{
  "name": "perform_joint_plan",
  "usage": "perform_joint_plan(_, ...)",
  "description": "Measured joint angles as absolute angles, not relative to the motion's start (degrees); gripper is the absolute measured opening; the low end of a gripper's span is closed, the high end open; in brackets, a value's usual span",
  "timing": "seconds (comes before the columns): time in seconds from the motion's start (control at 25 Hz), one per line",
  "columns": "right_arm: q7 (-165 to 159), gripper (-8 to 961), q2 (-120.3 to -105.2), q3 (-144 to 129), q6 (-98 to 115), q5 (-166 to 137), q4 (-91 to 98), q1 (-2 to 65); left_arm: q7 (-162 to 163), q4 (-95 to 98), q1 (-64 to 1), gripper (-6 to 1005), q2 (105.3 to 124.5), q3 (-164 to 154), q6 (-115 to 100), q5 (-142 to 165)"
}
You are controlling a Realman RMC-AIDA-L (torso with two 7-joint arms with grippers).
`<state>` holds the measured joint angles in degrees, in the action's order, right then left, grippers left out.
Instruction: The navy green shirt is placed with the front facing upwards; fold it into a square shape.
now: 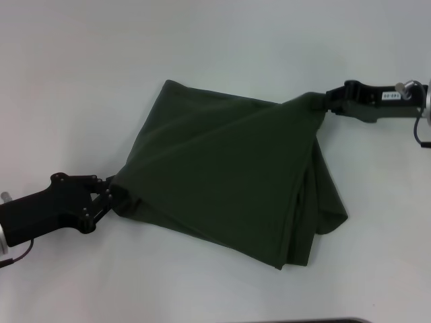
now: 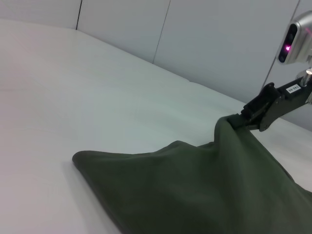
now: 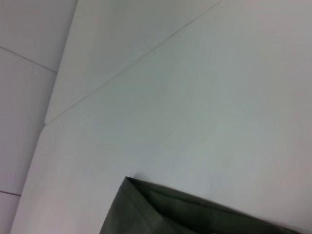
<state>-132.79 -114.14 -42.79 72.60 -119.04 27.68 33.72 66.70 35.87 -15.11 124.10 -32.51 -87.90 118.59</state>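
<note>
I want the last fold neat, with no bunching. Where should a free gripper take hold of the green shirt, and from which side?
Probably the loose stacked layers at the shirt's near right corner, coming in low from the near right side. That corner lies flat on the table and unheld, while the left gripper and right gripper pinch the other two corners.

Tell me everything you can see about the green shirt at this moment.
The green shirt is dark olive, soft matte cloth, folded over into a rough four-sided shape with stacked layers showing at its right edge. No print or label shows. It lies on the white table. The left gripper grips its near-left corner; the right gripper grips its far-right corner, pulling the cloth into creases.
</note>
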Motion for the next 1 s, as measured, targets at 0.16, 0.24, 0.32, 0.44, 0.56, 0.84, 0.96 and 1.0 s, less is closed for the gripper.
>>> perform_joint_plan(0.16,-133.3,74,-113.96,-42.4,72.1,-119.1,27.5,32.5,66.7,35.9,-15.3,103,124.08,-32.5,-87.9,118.6)
perform_joint_plan(0.24,-133.5,77,-113.94,-42.2,71.7,-119.2,27.5,32.0,66.7,35.9,-15.4,104,124.04,-32.6,-87.9,118.6)
perform_joint_plan(0.32,-133.6,80,-113.96,-42.4,71.2,-119.2,27.5,31.9,66.7,35.9,-15.5,106,124.03,-32.7,-87.8,118.6)
perform_joint_plan(0.44,-133.6,84,-114.18,-42.7,70.4,-119.2,27.5,31.9,66.7,35.9,-15.6,108,124.01,-32.9,-87.7,118.6)
perform_joint_plan(0.56,-133.5,88,-114.30,-42.8,69.5,-119.2,27.5,32.0,66.8,35.9,-15.6,111,124.01,-32.9,-87.6,118.6)
perform_joint_plan(0.84,-133.2,98,-114.63,-42.6,69.0,-119.1,27.5,32.0,67.1,35.9,-15.6,116,124.01,-32.9,-87.5,118.6)
perform_joint_plan(0.96,-132.9,102,-114.87,-41.9,68.8,-118.7,27.7,31.7,67.1,35.9,-15.6,118,124.01,-33.0,-87.4,118.6)
perform_joint_plan(1.0,-132.7,103,-114.94,-41.5,68.8,-118.6,27.8,31.6,67.1,35.9,-15.6,119,124.01,-33.0,-87.4,118.6)
